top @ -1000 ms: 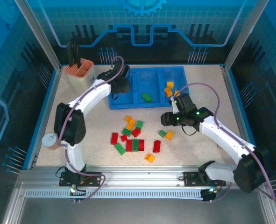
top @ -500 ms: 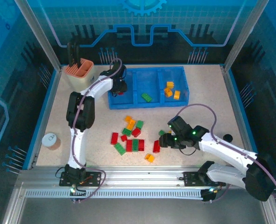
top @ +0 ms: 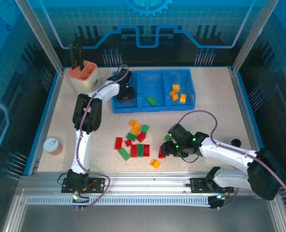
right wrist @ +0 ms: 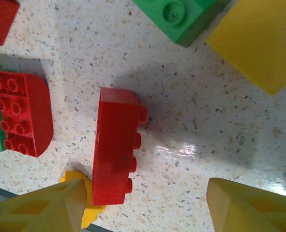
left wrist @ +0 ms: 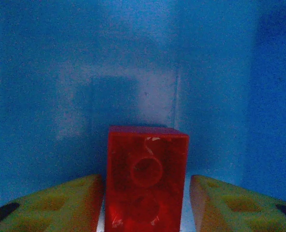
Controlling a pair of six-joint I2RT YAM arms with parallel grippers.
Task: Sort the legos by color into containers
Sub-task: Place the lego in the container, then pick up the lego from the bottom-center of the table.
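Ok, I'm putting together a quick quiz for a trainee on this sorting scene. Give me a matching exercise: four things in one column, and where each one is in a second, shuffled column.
Things
1. left gripper
2. right gripper
3. green brick in the tray
4. cup

Places
A. middle compartment
B. over a red brick on the table
C. near the table's left edge
D. left compartment

Pairs: 1-D, 2-B, 3-A, 4-C

Top view bright, even, sharp. Left wrist view dim, blue-cast, soft. Right wrist view: glare on desk (right wrist: 181,150), soft shadows.
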